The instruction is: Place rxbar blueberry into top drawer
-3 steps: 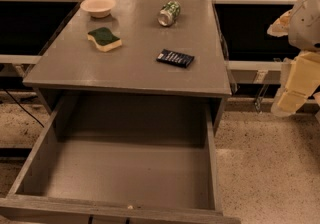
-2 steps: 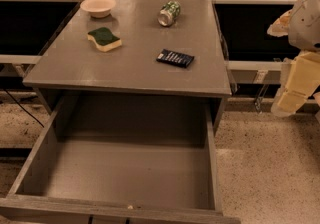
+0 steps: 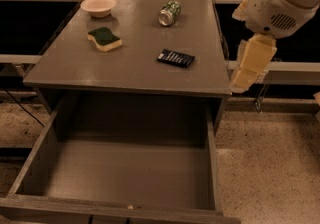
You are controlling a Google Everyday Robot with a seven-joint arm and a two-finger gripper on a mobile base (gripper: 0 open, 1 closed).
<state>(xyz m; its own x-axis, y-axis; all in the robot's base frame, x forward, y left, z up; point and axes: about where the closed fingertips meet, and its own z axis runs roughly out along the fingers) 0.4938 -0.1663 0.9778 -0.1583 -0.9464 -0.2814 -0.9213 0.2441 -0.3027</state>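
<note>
The rxbar blueberry (image 3: 175, 58), a flat dark wrapper with white lettering, lies on the right half of the grey table top (image 3: 130, 68), near its front edge. The top drawer (image 3: 125, 173) is pulled wide open below the table front, and its grey floor holds nothing. My gripper (image 3: 248, 68) hangs at the table's right edge, to the right of the bar and apart from it, well above table-top height. The white arm housing (image 3: 282, 3) is above it. The gripper holds nothing that I can see.
A green-and-yellow sponge (image 3: 104, 39) lies at the left of the table. A cream bowl (image 3: 98, 6) stands at the back left. A green can (image 3: 169, 13) lies on its side at the back. A rail (image 3: 280, 70) runs to the right, over speckled floor (image 3: 270, 168).
The arm and gripper have moved left, closer to the table's right edge. The bar, sponge, can, bowl and drawer have not moved.
</note>
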